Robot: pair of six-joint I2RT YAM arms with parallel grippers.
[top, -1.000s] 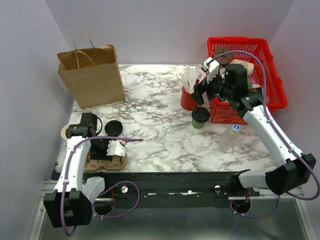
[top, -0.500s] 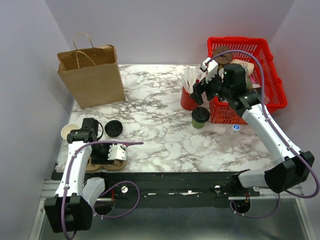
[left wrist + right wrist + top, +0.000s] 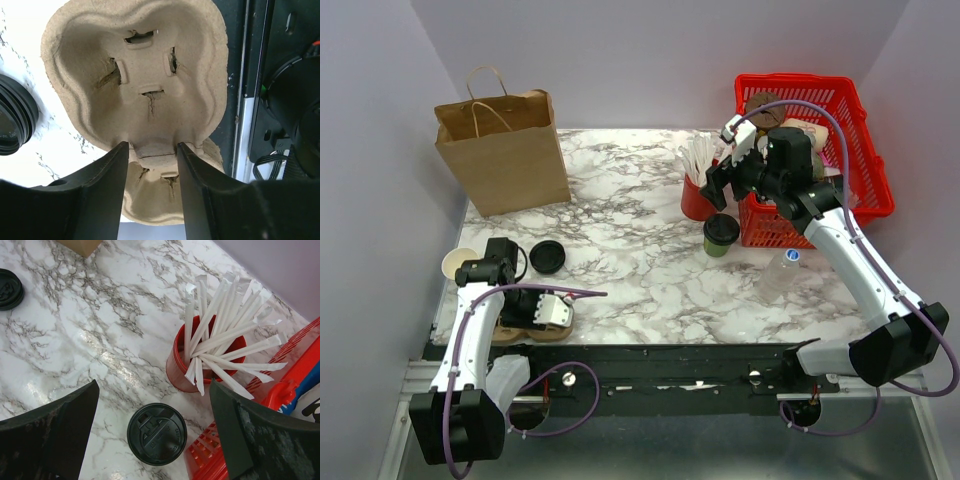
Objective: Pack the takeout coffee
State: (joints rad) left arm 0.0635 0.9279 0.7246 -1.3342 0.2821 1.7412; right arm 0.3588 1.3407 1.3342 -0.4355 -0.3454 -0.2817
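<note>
Hovering above the takeout coffee [image 3: 156, 434] with the right claw [image 3: 153, 390] spread wide and holding nothing. Stands upright on the marble table [image 3: 75, 340], black lid on, below the gap between that claw's fingers and touching neither of them. Just past the fingertips, a red cup of white sticks [image 3: 182, 365]. Off to the side of the right-hand finger in the wrist view, just beside the coffee, a red basket [image 3: 295, 375].

Lowered at the near left edge with the left claw [image 3: 152, 147] astride the middle ridge of a brown pulp cup carrier [image 3: 135, 75], one finger on each flank. Cannot tell whether clamped tight on that ridge or merely alongside it. Beyond this claw, a loose black lid [image 3: 12, 120], flat on the marble and close to the carrier. Well apart from this claw, far across the table, the coffee.
</note>
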